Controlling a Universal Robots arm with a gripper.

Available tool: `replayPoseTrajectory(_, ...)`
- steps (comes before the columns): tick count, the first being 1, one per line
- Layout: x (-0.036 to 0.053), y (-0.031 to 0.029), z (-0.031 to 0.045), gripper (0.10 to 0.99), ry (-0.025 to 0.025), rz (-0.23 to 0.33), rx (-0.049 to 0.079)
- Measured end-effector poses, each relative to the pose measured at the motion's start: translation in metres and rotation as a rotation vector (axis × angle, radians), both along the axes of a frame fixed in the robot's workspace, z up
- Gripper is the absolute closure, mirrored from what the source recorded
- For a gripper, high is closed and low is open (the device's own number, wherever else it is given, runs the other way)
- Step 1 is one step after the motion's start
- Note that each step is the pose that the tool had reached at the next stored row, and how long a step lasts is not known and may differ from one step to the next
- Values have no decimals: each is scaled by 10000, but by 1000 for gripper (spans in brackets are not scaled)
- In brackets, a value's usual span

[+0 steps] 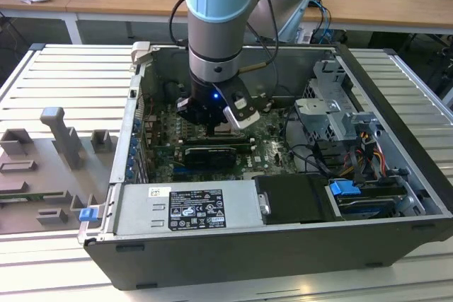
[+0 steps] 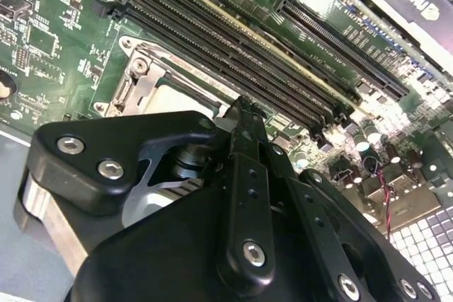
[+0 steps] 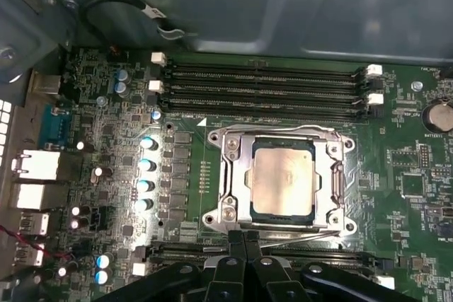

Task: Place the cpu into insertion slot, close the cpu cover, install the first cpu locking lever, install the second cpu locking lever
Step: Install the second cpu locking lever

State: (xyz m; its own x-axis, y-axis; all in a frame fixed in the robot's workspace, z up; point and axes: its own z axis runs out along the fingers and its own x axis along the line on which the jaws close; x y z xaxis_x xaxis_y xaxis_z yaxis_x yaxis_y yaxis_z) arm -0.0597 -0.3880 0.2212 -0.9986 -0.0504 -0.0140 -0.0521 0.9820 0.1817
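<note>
In the first wrist view the gripper (image 3: 244,240) sits at the near edge of the socket, its two black fingers (image 3: 235,249) pressed together with no gap between them, clenched on nothing that can be seen. The tips rest just at the silver rim of the slot (image 3: 338,189), close to a thin wire lever (image 3: 301,237) running along that edge; whether they touch the lever cannot be told.

Just beyond the tips lies the cpu (image 3: 282,176), its pale beige face flat in the slot. The cover (image 3: 237,175) is down around it, its cut-out middle framing the chip. Past the socket run long black memory slots (image 3: 265,86), and a black cable (image 3: 120,8) loops against the grey case wall behind them.

In the second wrist view the gripper's black body fills the near part, with the fingers (image 2: 244,129) tapering down toward the socket frame (image 2: 141,76), where a strip of the cpu (image 2: 177,93) shows. Memory slots (image 2: 233,47) lie beyond it on the green board (image 2: 42,40).

In the exterior view the arm (image 1: 219,26) reaches down into the open computer case (image 1: 396,125), with the gripper (image 1: 212,124) low over the board (image 1: 272,143). A black expansion card (image 1: 209,153) lies just in front of it, and a silver power supply (image 1: 187,206) sits at the case's near wall.
</note>
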Motion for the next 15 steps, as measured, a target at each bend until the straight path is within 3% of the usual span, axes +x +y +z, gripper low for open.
replayPoseTrajectory(6, -50, -33, -24, 980, -2, 2, 110)
replayPoseTrajectory(9, -118, -69, -52, 980, -15, 68, 391)
replayPoseTrajectory(11, -139, -70, -66, 980, -17, 105, 472)
replayPoseTrajectory(15, -170, -71, -125, 980, -48, 125, 513)
